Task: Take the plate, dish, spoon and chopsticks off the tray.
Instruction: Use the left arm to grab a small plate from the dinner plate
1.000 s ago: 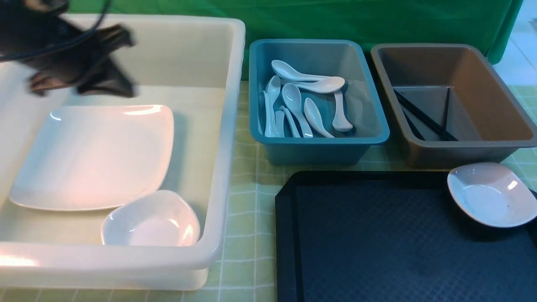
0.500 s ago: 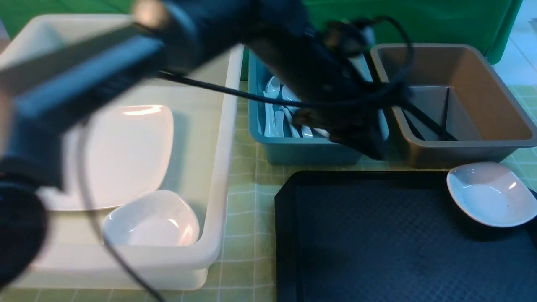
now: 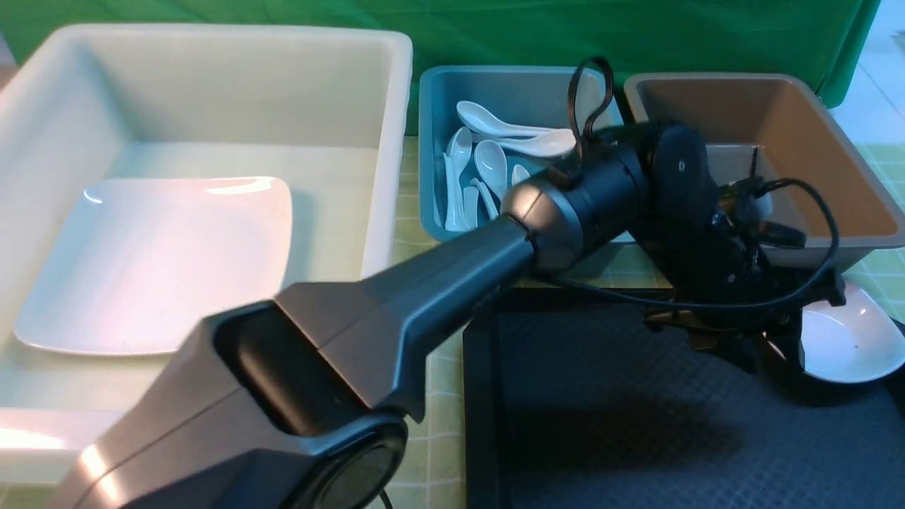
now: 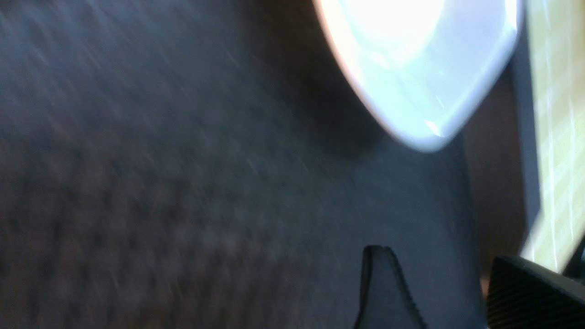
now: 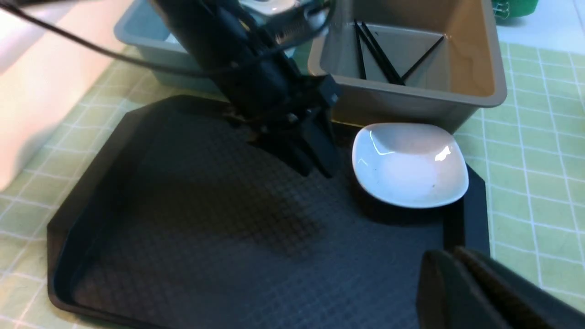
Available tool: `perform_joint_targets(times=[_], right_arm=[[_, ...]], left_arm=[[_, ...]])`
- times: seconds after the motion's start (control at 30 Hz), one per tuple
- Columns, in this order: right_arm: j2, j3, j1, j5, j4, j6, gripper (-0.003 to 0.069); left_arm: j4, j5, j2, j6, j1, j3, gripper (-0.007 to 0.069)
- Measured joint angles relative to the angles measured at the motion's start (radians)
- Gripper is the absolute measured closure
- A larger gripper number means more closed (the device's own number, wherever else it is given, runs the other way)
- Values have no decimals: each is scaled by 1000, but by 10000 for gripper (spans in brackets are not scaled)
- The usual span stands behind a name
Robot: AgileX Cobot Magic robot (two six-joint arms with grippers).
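Fingers of the left gripper (image 5: 315, 167) stand parted just beside the small white dish (image 5: 410, 164) at the black tray's (image 5: 192, 228) far corner; straddle its near rim before closing. Right gripper (image 5: 461, 278) waits shut.

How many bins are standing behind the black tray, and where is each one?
3. The white bin stands on the left and holds the plate; the blue bin is in the middle with spoons; the brown bin is on the right with chopsticks.
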Motion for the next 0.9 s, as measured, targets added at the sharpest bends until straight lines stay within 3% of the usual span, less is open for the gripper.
perform_joint_targets(times=[0.33,0.9], right_arm=[[0,0,0,-2,0,-3,640],[0,0,0,-3,2,-8,618]], left_arm=[[-1,-213,62,-82,-1,-9,330],[-41,-304,133,-192,-23,-13,332]])
